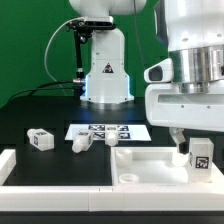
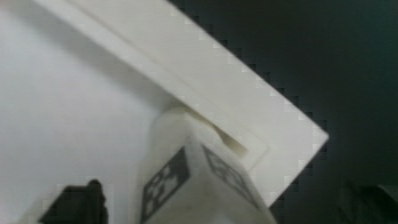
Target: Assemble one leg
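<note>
My gripper [image 1: 197,150] is shut on a leg [image 1: 200,156], a chunky white block with a black-and-white tag. It holds the leg upright at the corner of the large white square panel [image 1: 150,168] on the exterior view's right. In the wrist view the leg [image 2: 192,170] sits between my dark fingers [image 2: 79,203], its end against the panel's raised rim [image 2: 214,85] at the corner. I cannot tell whether the leg is seated in the panel. Three more legs lie loose on the black table: one [image 1: 40,139], a second [image 1: 80,143] and a third [image 1: 113,139].
The marker board [image 1: 100,130] lies flat behind the loose legs. The arm's white base [image 1: 106,75] stands at the back with a green screen behind it. A white ledge [image 1: 8,165] runs along the exterior view's left edge.
</note>
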`<state>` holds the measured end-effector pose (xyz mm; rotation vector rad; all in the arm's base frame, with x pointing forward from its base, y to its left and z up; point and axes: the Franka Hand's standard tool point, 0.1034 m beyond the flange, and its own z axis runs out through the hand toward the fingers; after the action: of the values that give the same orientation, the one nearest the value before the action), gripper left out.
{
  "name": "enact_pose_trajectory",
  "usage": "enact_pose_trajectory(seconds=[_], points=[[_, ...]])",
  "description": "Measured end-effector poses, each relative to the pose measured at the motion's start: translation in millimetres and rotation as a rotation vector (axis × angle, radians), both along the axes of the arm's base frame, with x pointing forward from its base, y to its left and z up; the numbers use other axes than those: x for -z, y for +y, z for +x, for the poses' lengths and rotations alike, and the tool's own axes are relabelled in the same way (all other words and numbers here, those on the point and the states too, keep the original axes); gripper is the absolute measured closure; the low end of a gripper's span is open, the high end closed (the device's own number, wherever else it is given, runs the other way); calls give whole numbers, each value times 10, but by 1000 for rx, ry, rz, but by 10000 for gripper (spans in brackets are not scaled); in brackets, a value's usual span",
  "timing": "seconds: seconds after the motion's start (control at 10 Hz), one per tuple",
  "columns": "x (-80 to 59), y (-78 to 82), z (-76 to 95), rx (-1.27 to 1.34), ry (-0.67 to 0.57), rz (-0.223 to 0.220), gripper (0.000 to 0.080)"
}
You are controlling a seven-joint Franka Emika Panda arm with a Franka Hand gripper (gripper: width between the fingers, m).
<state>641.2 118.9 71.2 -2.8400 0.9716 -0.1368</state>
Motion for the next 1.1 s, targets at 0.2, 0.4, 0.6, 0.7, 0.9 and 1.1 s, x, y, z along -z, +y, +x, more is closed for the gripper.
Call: enact_pose_trajectory(seconds=[0.2, 0.4, 0.6, 0.7, 0.9, 1.1], points=[[-39, -2, 52, -243, -36, -43, 151], [-29, -37, 51, -231, -33, -45, 402], [-18, -102, 57, -197, -30, -48, 489], [-15, -124, 62, -122, -24, -42, 489], [-14, -191, 68, -29, -17, -39, 489], [-14, -205, 67, -33, -16, -44, 488]])
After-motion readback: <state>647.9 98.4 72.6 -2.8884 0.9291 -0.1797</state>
